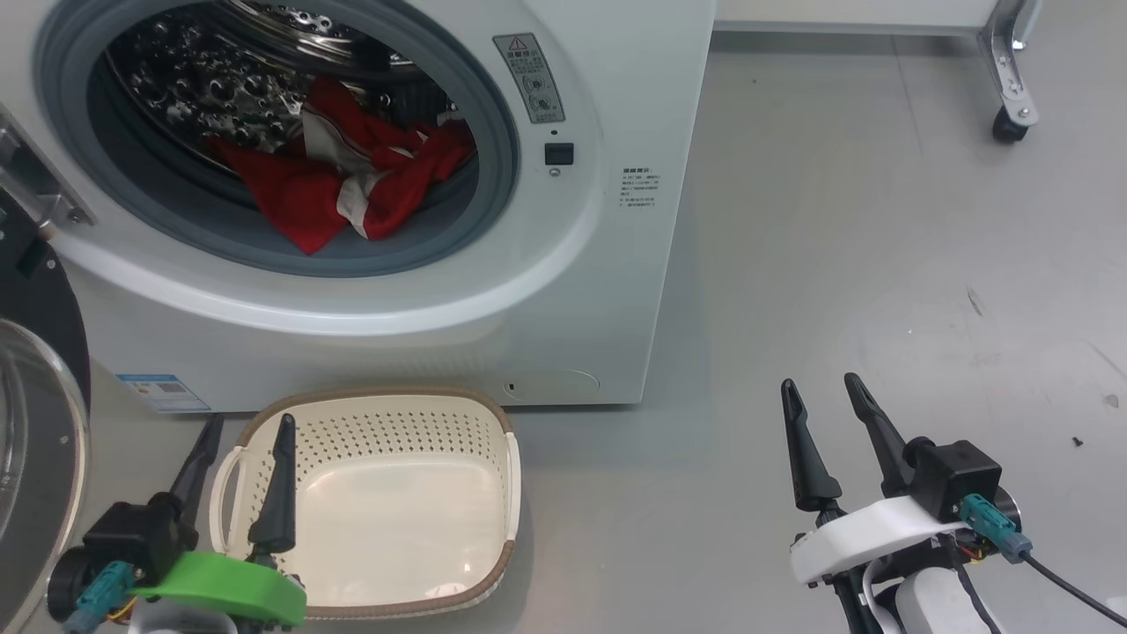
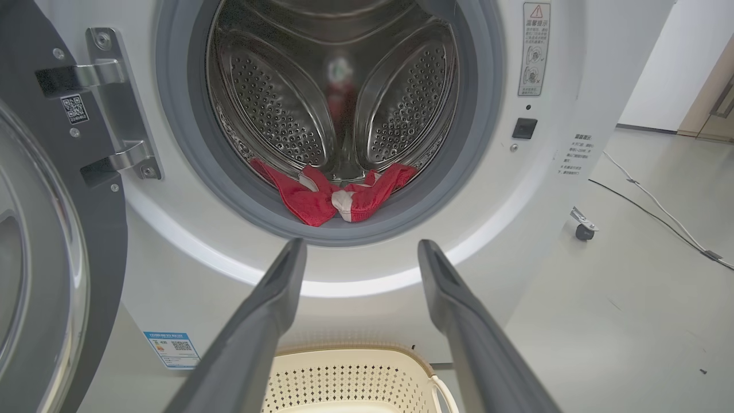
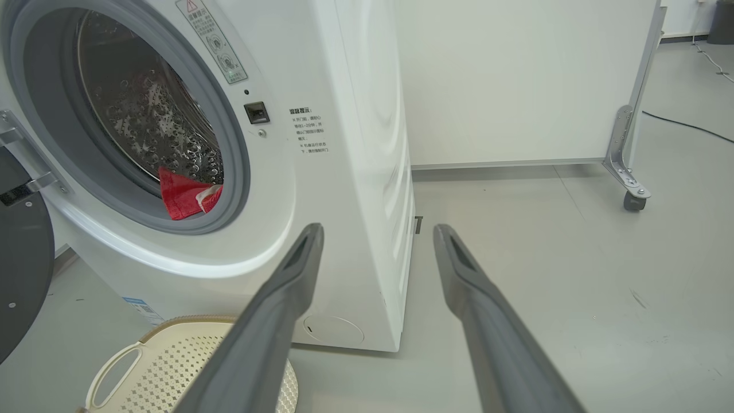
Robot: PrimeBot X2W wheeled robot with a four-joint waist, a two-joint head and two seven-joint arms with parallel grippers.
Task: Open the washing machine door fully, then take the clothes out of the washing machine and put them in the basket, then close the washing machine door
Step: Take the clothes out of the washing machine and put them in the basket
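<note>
Left gripper (image 1: 251, 421) low at near left, fingers pointing toward the machine, jaws apart, empty, over the left handle of the basket (image 1: 514, 475). Right gripper (image 1: 821, 383) near right over the floor (image 1: 880, 220), jaws apart, empty. Basket sits just before the washing machine (image 1: 581, 291). Washing machine door (image 1: 35, 423) swung open at left. Clothes (image 1: 326, 185) lie crumpled across the drum's front edge, spread left-right.
</note>
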